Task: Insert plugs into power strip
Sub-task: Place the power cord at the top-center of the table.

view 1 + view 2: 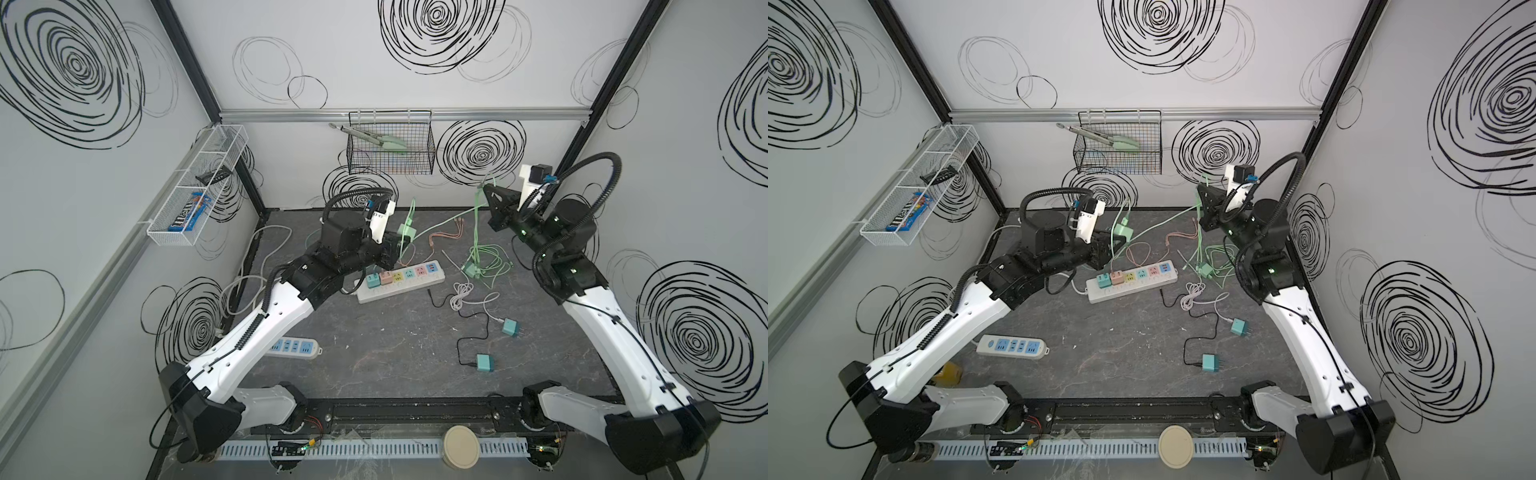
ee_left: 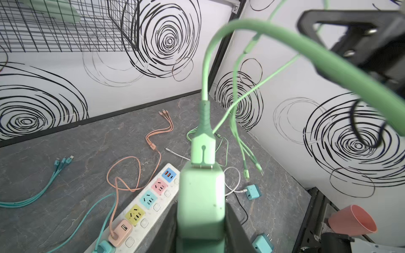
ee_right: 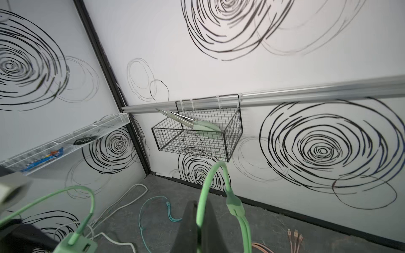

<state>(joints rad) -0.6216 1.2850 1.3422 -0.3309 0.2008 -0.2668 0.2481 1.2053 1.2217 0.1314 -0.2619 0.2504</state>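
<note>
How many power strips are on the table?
2. The pastel-socket strip lies mid-table; the blue-socket strip lies near the front, by the left arm. None seems hidden.

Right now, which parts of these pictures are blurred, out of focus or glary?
Left wrist view: the green cable arching near the lens is out of focus, the mint green plug slightly soft, the power strip sharp. Right wrist view: the wire basket is crisp, the wall swirls smear toward the edges. Both top views: even light, sharp, no glare on the table.
</note>
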